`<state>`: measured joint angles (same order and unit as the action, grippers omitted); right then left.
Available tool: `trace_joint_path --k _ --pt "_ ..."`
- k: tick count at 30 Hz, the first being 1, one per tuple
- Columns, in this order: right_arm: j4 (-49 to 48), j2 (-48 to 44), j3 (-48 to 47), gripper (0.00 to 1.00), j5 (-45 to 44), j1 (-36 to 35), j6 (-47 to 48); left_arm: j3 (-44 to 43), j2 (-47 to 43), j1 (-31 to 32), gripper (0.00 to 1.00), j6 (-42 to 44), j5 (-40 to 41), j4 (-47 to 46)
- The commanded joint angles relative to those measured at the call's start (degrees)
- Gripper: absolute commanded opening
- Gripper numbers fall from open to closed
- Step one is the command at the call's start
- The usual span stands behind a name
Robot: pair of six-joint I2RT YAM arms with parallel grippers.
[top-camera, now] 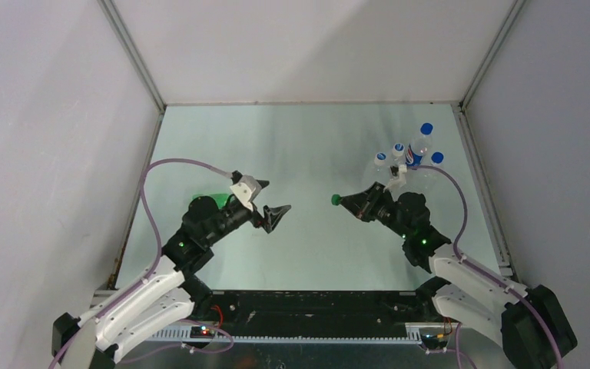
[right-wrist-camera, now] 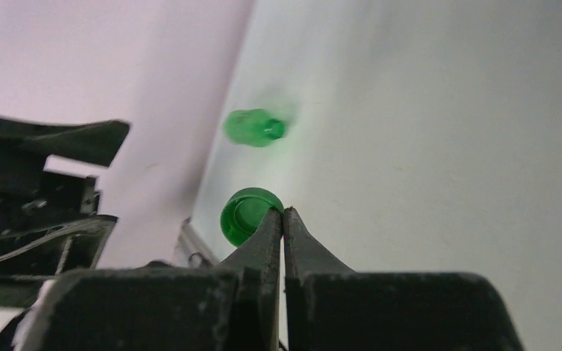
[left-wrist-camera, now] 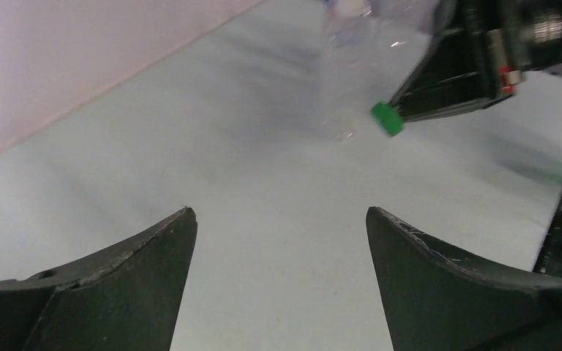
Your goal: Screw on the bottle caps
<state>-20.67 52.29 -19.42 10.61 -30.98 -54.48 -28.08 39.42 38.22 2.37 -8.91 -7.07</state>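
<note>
Zero of the job's caps visibly on: right gripper (right-wrist-camera: 283, 213) pinching green cap (right-wrist-camera: 243, 217) toward 3 o'clock, left gripper (left-wrist-camera: 279, 216) spread and empty, green bottle (top-camera: 203, 201) lying at table's 9 o'clock, both screw-ons left.

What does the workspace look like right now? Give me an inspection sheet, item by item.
Surface: pale table, bare in the middle.
Job's things: green cap pinched by its rim in the right gripper; green bottle lying on its side on the table's left side; loose white cap not seen; uncapped clear bottle cannot be told apart.
Clutter: blue-capped bottles clustered at the far right.
Grippers: left gripper open and empty; right gripper shut on the green cap.
Cables: purple cable looped over each arm.
Surroundings: grey walls on three sides.
</note>
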Motion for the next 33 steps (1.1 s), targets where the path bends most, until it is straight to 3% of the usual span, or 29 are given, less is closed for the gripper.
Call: trace_joint_path --k 1,9,15,24,33 --pt "-20.2 3.0 -2.4 0.0 13.7 -1.3 -1.3 -0.4 0.1 0.9 0.92 3.5 -13.8 -11.3" --pt "-34.3 9.3 -7.2 0.0 24.7 -3.9 -4.6 -3.4 4.4 5.2 0.92 11.4 -24.8 -15.6" --pt "-35.2 10.6 -9.8 0.0 29.2 -5.6 -3.1 -7.1 7.5 5.8 0.73 12.4 -29.9 -14.3" --pt "-36.3 11.9 -11.2 0.0 32.6 -7.0 -2.5 -7.8 8.6 6.2 0.66 9.7 -32.6 -17.6" --pt "-36.8 12.6 -11.8 0.0 32.7 -7.7 -2.4 -8.5 9.2 6.7 0.48 9.8 -33.7 -15.8"
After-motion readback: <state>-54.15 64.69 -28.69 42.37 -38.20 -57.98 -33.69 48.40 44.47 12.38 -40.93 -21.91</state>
